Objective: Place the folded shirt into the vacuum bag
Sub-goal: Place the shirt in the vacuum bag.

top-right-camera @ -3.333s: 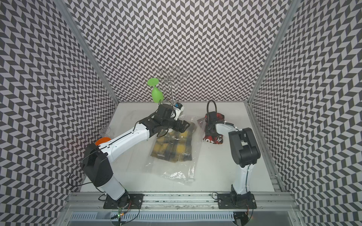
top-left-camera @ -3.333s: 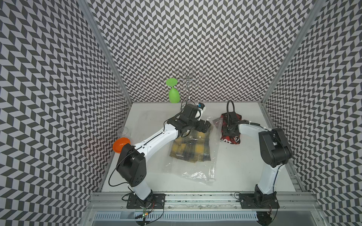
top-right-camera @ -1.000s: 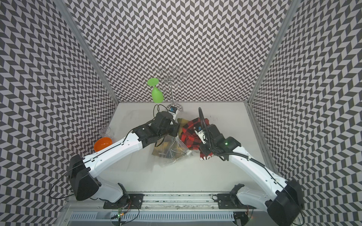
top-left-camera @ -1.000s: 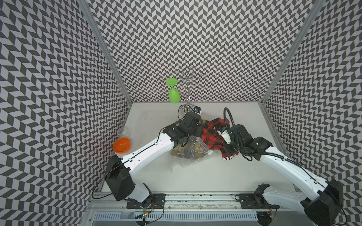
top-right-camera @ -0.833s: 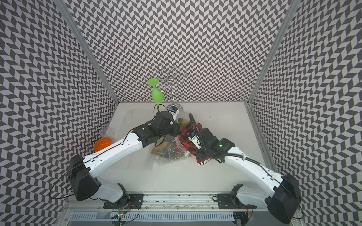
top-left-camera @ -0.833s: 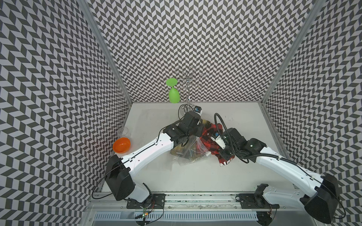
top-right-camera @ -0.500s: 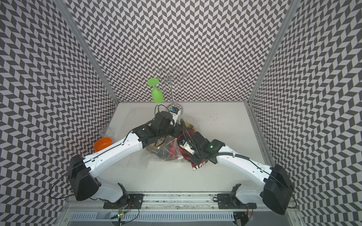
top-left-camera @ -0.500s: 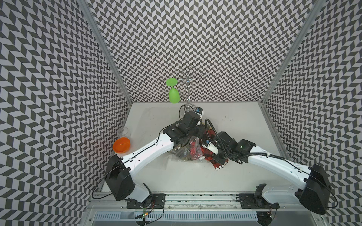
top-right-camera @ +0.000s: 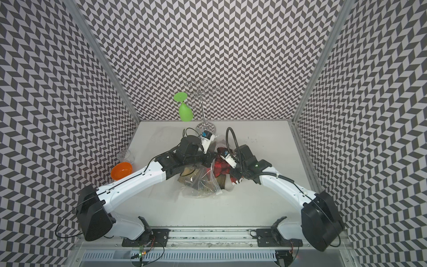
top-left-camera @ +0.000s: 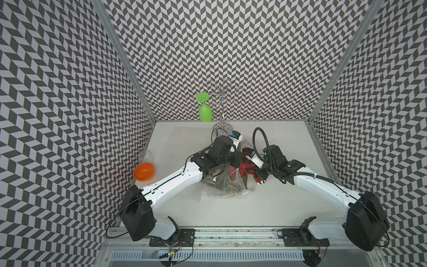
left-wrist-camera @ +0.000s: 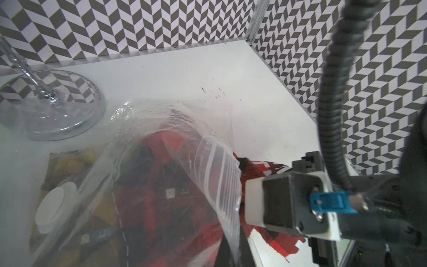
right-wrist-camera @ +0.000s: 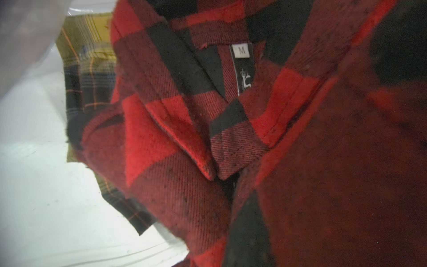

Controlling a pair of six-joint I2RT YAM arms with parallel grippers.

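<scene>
Shirt meets bag at the middle of the table point(top-left-camera: 288, 208). The red-and-black folded shirt point(top-left-camera: 246, 167) sits partway through the mouth of the vacuum bag point(top-left-camera: 223, 186), its leading part showing red behind the clear film and a loose corner trailing outside on the right, toward the near side. The left gripper point(top-left-camera: 233, 160), pressed together on the bag's upper lip, holds that edge off the table so the mouth gapes to the right. Its wrist view shows the zip strip point(left-wrist-camera: 221, 175) arching over the cloth and the white valve cap point(left-wrist-camera: 56, 205) deeper in. The right gripper point(top-left-camera: 259, 173) reaches in from the right, clamped on a bunch of the shirt, though the folds hide the jaws themselves. A yellow plaid garment point(right-wrist-camera: 86, 48) lies inside, beyond the collar. The next push looks to turn on one fact: the bag's closed end lies left and near of the right gripper, the arm carrying the load, so the cloth must travel that way under the raised lip.
</scene>
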